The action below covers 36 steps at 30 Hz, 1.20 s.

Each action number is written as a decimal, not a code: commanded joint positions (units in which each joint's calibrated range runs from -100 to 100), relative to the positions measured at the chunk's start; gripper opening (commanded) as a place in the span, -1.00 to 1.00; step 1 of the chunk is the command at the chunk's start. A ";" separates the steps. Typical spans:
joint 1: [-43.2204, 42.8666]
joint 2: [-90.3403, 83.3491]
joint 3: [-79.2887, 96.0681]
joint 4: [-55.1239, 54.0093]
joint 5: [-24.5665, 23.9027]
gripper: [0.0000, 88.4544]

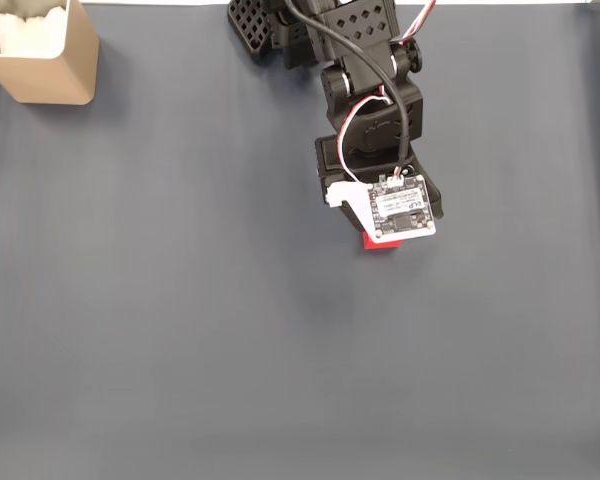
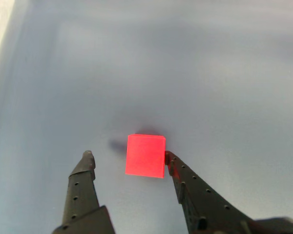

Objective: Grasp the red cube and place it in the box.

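Jaws spread around red cube point(image 2: 145, 155)

Red cube point(image 2: 145, 155), seemingly tan box point(image 1: 42, 62)

Loads of open room here. The dark grey mat point(image 1: 180, 330) is bare across the whole middle and bottom of the fixed view, nothing to dodge there. Only thing parked on it besides the arm and the red cube is the box point(image 1: 55, 65), tucked in the top left corner, well apart from everything. In the wrist view the gripper point(image 2: 128, 157) has its fingers spread with the red cube point(image 2: 145, 155) sitting between them, right finger touching or just about touching it, a gap on the left side. Mat beyond the cube is clear.
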 commanded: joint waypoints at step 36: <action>2.61 -6.84 -6.77 7.89 2.00 -0.88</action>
